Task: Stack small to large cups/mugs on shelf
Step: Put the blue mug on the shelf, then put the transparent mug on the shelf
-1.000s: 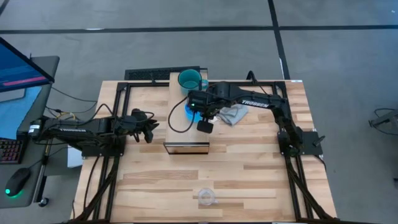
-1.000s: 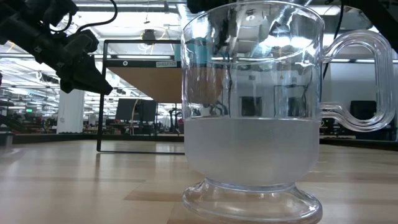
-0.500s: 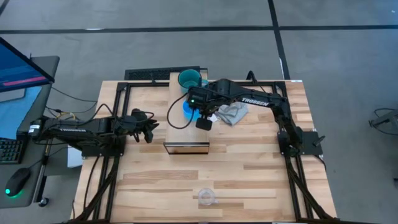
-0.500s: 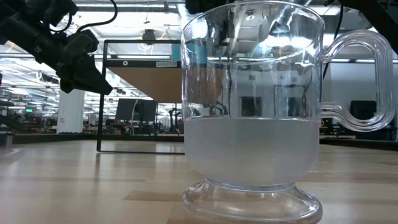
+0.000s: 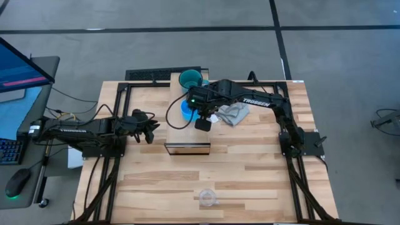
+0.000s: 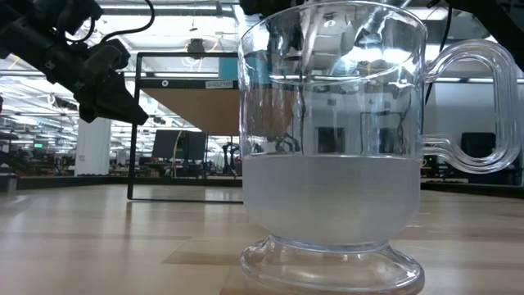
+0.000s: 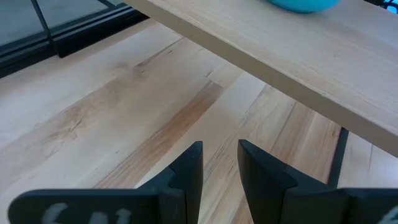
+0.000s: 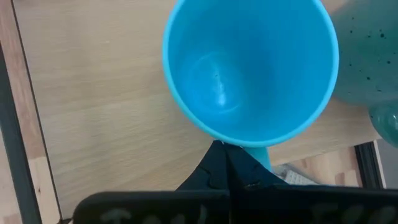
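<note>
Right gripper (image 8: 227, 163) pinched on the bright blue mug's (image 8: 249, 68) handle, mug over the shelf (image 5: 187, 128) just beside the teal mug (image 5: 190, 79) at the table's far edge. Left gripper (image 7: 219, 163) idle near the shelf's left side, fingers narrowly apart, empty. Clear glass cup (image 5: 208, 198) sits by the near edge.

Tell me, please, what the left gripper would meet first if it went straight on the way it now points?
Probably the shelf: the left gripper, fingers slightly apart, points over bare table toward the shelf's long side. The blue mug stands on top, beyond that edge. Depth is hard to judge.
</note>
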`<state>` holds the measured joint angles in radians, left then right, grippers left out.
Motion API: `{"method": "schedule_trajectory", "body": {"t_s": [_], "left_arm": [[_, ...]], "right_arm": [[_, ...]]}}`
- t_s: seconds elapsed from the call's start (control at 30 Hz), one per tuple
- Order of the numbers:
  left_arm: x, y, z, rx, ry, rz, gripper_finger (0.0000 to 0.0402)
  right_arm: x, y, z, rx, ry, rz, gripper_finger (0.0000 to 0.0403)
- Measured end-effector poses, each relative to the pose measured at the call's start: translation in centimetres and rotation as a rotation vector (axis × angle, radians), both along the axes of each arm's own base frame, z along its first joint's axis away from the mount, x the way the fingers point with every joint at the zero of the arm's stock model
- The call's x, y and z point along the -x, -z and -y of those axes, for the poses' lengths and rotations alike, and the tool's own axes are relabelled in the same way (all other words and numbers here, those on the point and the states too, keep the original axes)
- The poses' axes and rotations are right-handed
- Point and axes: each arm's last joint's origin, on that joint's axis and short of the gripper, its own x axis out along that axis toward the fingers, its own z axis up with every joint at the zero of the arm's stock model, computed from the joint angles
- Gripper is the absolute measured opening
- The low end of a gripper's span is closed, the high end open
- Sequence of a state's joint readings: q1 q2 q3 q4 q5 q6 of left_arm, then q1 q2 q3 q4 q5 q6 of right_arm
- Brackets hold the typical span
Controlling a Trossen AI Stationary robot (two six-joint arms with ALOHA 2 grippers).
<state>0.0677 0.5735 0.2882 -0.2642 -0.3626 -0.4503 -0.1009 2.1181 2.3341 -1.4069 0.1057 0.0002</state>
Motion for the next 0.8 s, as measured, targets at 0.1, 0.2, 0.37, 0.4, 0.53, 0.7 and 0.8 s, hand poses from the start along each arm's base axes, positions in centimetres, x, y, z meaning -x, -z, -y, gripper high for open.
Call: {"method": "schedule_trajectory", "body": {"t_s": [0.1,0.2,0.37,0.4,0.53,0.7,0.8], "left_arm": [[0.0,0.0,0.0,0.000,-0.001,0.000,0.0090],[0.0,0.0,0.0,0.004,-0.003,0.002,0.0090],[0.0,0.0,0.0,0.004,-0.002,0.002,0.0090],[0.0,0.0,0.0,0.004,-0.002,0.001,0.0090],[0.1,0.1,0.0,0.006,-0.003,-0.010,0.0090],[0.1,0.2,0.0,0.007,-0.003,-0.016,0.0090],[0.1,0.1,0.0,0.006,-0.003,-0.016,0.0090]], "right_arm": [[-0.1,0.0,0.0,0.001,0.000,0.007,0.0000],[-0.1,0.0,0.2,0.001,0.004,0.009,0.0000],[-0.5,0.9,0.6,-0.002,0.012,-0.021,0.0000],[-0.6,1.0,0.7,-0.001,0.009,-0.021,0.0000],[-0.9,2.0,0.6,-0.005,0.004,-0.070,0.0000],[-0.7,1.9,0.5,-0.003,-0.007,-0.078,0.0000],[-0.5,1.8,0.3,-0.005,-0.013,-0.097,0.0000]]}}
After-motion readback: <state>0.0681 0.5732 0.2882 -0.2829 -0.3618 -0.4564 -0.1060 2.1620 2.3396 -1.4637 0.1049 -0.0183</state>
